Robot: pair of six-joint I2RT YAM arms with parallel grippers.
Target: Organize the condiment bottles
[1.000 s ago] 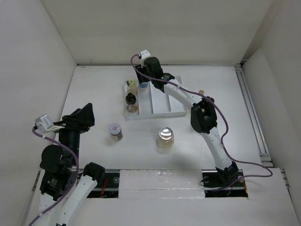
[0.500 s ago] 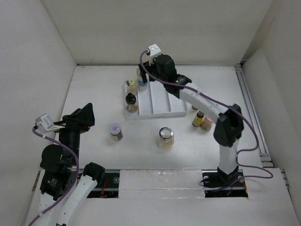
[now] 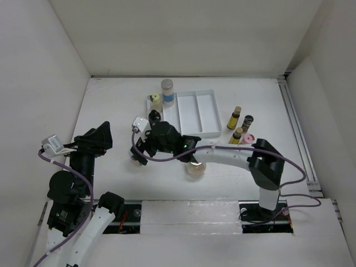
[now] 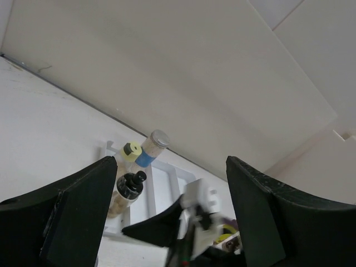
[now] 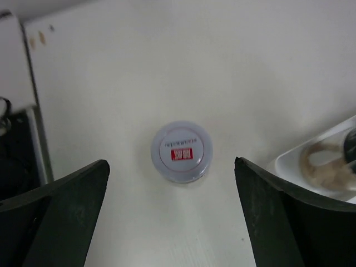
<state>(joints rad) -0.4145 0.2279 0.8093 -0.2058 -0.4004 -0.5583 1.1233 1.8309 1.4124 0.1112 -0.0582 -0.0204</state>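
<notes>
- End effector of the right arm (image 5: 171, 162) hangs open over a small red-labelled jar (image 5: 182, 152). The jar stands on the surface (image 5: 167, 55) between the spread fingers, clear of both.
- Left end effector (image 4: 171, 161) is open and empty, off to the left.
- Yellow-capped bottle (image 3: 157, 99), black-capped bottle (image 3: 154, 115) and blue jar (image 3: 167, 92) stand at the left end of the tray (image 3: 208, 94).
- Four small bottles (image 3: 236, 117) stand just right of the tray.
- Large silver-lidded jar (image 3: 196, 167) sits partly under the right arm.
</notes>
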